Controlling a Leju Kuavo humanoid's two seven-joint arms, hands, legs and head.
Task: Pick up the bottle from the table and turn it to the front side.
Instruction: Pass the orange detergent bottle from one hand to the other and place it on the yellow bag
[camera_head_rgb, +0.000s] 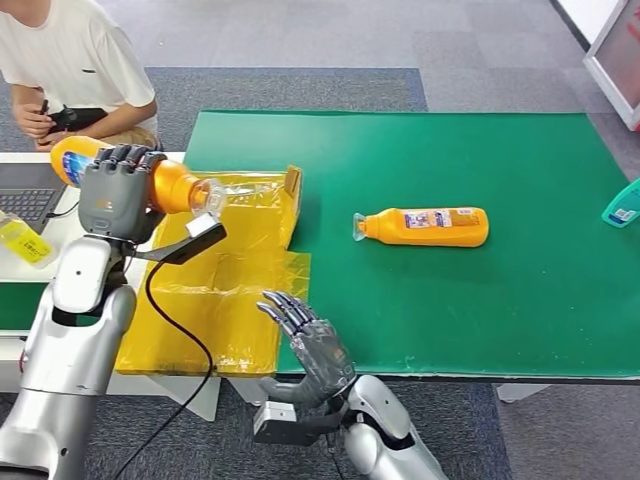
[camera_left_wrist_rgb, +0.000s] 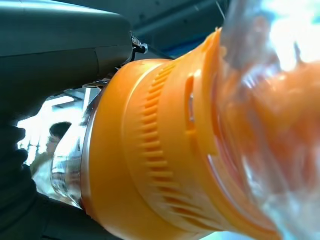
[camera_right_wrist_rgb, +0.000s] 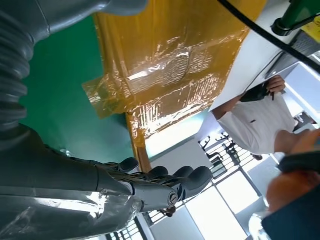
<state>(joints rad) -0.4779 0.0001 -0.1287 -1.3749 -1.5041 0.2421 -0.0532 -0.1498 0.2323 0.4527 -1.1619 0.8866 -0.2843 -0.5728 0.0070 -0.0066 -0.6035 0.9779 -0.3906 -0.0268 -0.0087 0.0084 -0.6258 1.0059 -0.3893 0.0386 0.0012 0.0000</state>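
My left hand (camera_head_rgb: 113, 195) grips an orange bottle (camera_head_rgb: 177, 185) held in the air over the left end of the table, lying sideways with its clear cap pointing right. The left wrist view shows that bottle's orange neck and clear cap (camera_left_wrist_rgb: 158, 150) close up. A second orange bottle (camera_head_rgb: 426, 226) lies on its side on the green table (camera_head_rgb: 468, 320), label up, cap to the left. My right hand (camera_head_rgb: 313, 345) hovers at the table's front edge with its fingers spread and nothing in it; its fingers (camera_right_wrist_rgb: 162, 177) also appear in the right wrist view.
A crumpled yellow plastic sheet (camera_head_rgb: 226, 290) covers the table's left end below the held bottle. A person in a white shirt (camera_head_rgb: 68, 60) sits at the far left behind a laptop (camera_head_rgb: 26, 190). A teal object (camera_head_rgb: 623, 205) lies at the right edge.
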